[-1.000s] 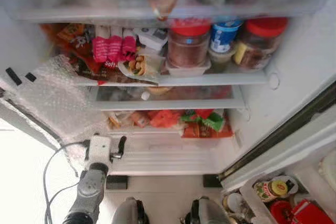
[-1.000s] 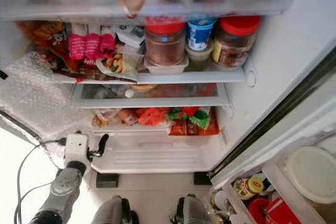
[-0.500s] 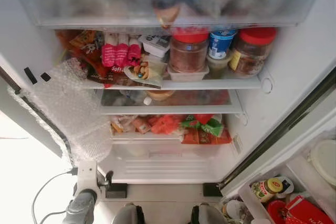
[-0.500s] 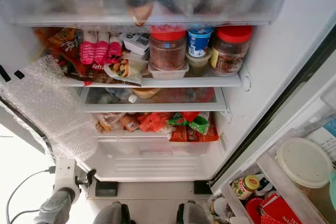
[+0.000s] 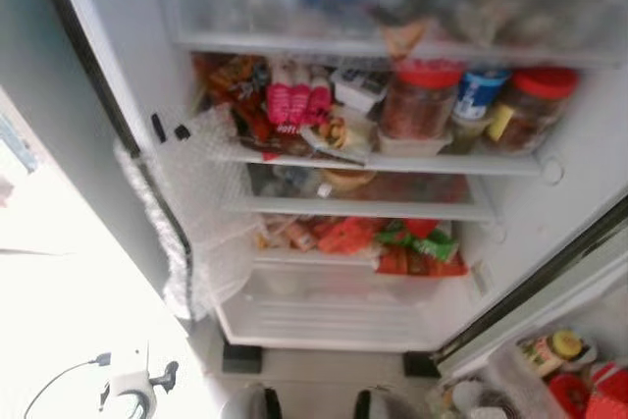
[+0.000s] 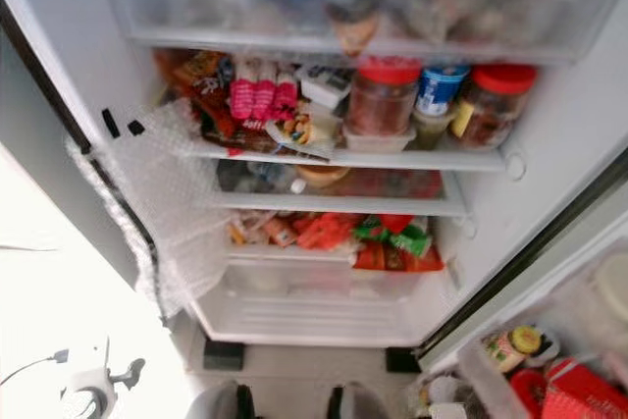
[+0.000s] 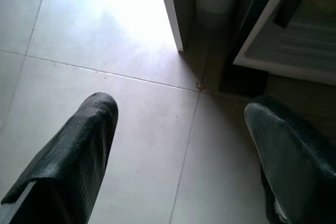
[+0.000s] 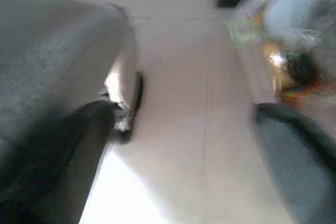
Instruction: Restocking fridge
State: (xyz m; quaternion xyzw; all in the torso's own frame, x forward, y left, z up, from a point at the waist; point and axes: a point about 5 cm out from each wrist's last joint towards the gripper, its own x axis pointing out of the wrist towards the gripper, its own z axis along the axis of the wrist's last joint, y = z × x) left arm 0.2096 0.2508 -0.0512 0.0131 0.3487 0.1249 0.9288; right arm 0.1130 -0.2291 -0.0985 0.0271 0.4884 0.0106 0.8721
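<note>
A pale tiled floor [image 7: 131,129] is lying under the scene, and thin grout lines are crossing it. Strong light is falling on the tiles [image 5: 69,321] at the left side. A thin dark cable [image 5: 59,380] is curving over this bright part of the floor.

No legible text anywhere.

Printing visible on the pink packets [image 6: 262,100], on the blue-labelled tub [image 6: 439,104] between the two red-lidded jars [image 6: 381,96] of that fridge shelf [image 6: 343,157], and on the yellow-capped jar [image 6: 514,344] at near right, but all too blurred and small to read; possibly white letters on the pink packets, not decipherable.
</note>
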